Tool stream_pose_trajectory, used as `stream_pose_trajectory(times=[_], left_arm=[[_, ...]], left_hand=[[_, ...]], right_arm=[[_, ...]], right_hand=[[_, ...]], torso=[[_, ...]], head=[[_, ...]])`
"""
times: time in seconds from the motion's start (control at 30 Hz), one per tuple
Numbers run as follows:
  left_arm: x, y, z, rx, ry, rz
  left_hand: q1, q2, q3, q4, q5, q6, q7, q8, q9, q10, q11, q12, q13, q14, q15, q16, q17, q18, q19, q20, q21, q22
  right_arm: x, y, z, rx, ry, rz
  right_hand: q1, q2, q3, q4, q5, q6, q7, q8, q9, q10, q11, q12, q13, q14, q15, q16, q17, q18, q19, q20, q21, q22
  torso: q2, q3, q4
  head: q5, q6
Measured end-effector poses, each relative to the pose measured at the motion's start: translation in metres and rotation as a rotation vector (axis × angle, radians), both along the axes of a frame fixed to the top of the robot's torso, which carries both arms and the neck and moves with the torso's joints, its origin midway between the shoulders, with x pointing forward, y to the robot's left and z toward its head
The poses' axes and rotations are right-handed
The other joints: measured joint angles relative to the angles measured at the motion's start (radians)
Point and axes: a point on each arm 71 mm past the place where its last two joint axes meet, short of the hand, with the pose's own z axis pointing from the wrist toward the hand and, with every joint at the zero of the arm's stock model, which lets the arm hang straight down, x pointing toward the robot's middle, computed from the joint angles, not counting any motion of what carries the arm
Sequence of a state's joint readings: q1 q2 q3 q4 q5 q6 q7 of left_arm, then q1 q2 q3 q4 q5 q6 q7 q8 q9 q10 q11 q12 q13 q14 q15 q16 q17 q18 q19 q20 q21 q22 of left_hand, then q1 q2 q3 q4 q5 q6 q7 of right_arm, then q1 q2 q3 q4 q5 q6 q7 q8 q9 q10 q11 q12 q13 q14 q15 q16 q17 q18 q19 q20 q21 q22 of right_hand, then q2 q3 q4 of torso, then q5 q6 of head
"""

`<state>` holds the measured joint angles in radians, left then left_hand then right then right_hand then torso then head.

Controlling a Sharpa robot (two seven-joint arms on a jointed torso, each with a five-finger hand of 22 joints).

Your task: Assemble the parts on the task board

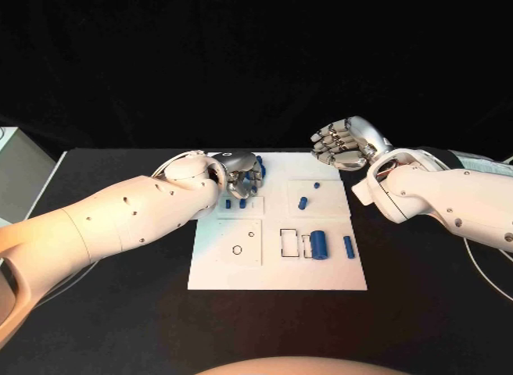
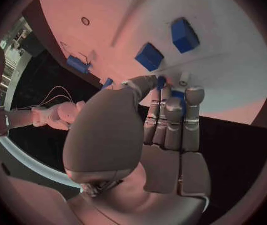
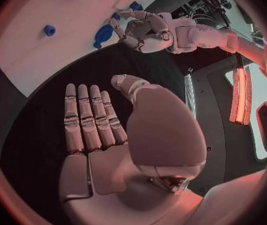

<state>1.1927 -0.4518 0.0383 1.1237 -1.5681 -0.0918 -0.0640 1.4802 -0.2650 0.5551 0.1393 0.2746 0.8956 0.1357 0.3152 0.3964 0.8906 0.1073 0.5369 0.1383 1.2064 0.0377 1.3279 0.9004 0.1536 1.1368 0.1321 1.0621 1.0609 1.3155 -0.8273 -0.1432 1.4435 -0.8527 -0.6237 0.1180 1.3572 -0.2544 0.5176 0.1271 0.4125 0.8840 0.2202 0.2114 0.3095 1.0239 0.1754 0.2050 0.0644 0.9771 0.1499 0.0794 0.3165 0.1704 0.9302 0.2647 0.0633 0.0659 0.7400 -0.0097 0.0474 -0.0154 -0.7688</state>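
Head view puts your left hand (image 1: 240,176) over the far left corner of the task board (image 1: 277,269), fingers curled down among the blue parts there. In your left wrist view the fingers (image 2: 171,96) are curled but part open, with a small blue part (image 2: 178,94) showing between them just above the white surface, and that hand is not clearly gripping the piece. Beside the fingers you can see two blue blocks (image 2: 150,56) standing on the board, and farther off a blue cylinder (image 2: 77,64) lying on it.

Your right hand (image 1: 345,143) hangs past the far right corner of the board, above the black table (image 1: 437,312). Your right wrist view shows its fingers (image 3: 90,116) straight, side by side, with the thumb apart and nothing in the palm: it is open and empty.

On the board in the head view, two small blue pieces (image 1: 309,197) sit in the far right square. Nearer you, a large blue cylinder (image 1: 321,244) lies next to a slimmer blue pin (image 1: 348,247), with a rectangular outline (image 1: 288,242) just to their left. A small ring mark (image 1: 236,250) sits in the near left square.
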Motion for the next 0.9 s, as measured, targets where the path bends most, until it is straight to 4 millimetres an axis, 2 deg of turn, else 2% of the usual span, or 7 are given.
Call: stream_pose_trajectory(times=[0.23, 0.57, 0.67, 0.83, 0.9], left_arm=[[0.0024, 0.0002, -0.0006, 0.011, 0.006, 0.012], [0.0050, -0.0014, 0.0000, 0.014, 0.006, 0.020], [0.0055, -0.0015, 0.0001, 0.014, 0.006, 0.022], [0.0057, -0.0013, -0.0006, 0.016, 0.007, 0.023], [0.0060, -0.0012, -0.0007, 0.017, 0.007, 0.023]], left_hand=[[0.004, -0.004, 0.012, -0.007, 0.000, 0.000, 0.000, -0.012, -0.003, -0.001, 0.001, -0.014, -0.005, 0.004, 0.004, 0.006, 0.000, 0.000, 0.003, 0.004, 0.011, 0.011], [0.008, 0.000, 0.030, -0.019, 0.000, 0.004, 0.004, -0.025, -0.007, 0.001, 0.014, -0.028, -0.011, 0.009, 0.005, 0.019, -0.003, 0.000, 0.015, 0.004, 0.032, 0.028], [0.009, 0.002, 0.038, -0.021, 0.000, 0.020, 0.012, -0.025, -0.005, 0.027, 0.005, -0.035, -0.017, 0.027, 0.002, 0.034, 0.012, 0.000, 0.032, 0.004, 0.051, 0.046], [0.009, 0.002, 0.042, -0.025, -0.008, 0.038, 0.009, -0.025, 0.001, 0.054, -0.007, -0.037, -0.012, 0.038, -0.006, 0.043, 0.022, 0.000, 0.038, -0.002, 0.066, 0.059], [0.001, 0.009, 0.045, -0.028, -0.011, 0.057, 0.009, -0.022, 0.005, 0.077, -0.013, -0.037, -0.012, 0.053, -0.012, 0.055, 0.035, -0.001, 0.045, -0.009, 0.077, 0.068]], right_arm=[[-0.0003, 0.0007, 0.0000, 0.001, 0.000, 0.002], [-0.0018, 0.0027, 0.0003, 0.003, 0.001, 0.009], [-0.0022, 0.0032, 0.0004, 0.004, 0.001, 0.010], [-0.0026, 0.0039, 0.0006, 0.005, 0.001, 0.012], [-0.0027, 0.0040, 0.0007, 0.005, 0.001, 0.013]], right_hand=[[0.000, 0.000, 0.000, 0.000, 0.000, 0.000, 0.000, 0.000, 0.000, 0.000, 0.000, 0.000, 0.000, 0.000, 0.000, 0.000, -0.001, 0.000, 0.000, 0.000, 0.000, 0.000], [0.000, 0.000, 0.000, 0.000, 0.006, 0.000, 0.000, 0.000, 0.000, 0.000, 0.000, 0.000, 0.000, 0.000, 0.000, 0.000, -0.001, 0.000, 0.000, 0.000, 0.000, 0.000], [0.000, 0.000, 0.000, 0.000, 0.006, 0.000, 0.000, 0.000, 0.000, 0.000, 0.000, 0.000, 0.000, 0.000, 0.000, 0.000, -0.001, 0.000, 0.000, 0.000, 0.000, 0.000], [0.000, 0.000, 0.000, 0.000, 0.006, 0.000, 0.000, 0.000, 0.000, 0.000, 0.000, 0.000, 0.000, 0.000, 0.000, 0.000, -0.002, 0.000, 0.000, 0.000, 0.000, 0.000], [0.000, 0.000, 0.000, 0.000, 0.006, 0.000, 0.000, 0.000, 0.000, 0.000, 0.000, 0.000, 0.000, 0.000, 0.000, 0.000, -0.002, 0.000, 0.000, 0.000, 0.000, 0.000]], torso=[[0.000, -0.0003, 0.0000], [0.001, 0.0005, -0.0006], [0.001, 0.0009, -0.0006], [0.000, 0.0009, 0.0001], [-0.001, 0.0009, 0.0005]], head=[[-0.002, -0.003], [-0.001, -0.006], [-0.001, -0.009], [-0.004, -0.012], [-0.004, -0.014]])
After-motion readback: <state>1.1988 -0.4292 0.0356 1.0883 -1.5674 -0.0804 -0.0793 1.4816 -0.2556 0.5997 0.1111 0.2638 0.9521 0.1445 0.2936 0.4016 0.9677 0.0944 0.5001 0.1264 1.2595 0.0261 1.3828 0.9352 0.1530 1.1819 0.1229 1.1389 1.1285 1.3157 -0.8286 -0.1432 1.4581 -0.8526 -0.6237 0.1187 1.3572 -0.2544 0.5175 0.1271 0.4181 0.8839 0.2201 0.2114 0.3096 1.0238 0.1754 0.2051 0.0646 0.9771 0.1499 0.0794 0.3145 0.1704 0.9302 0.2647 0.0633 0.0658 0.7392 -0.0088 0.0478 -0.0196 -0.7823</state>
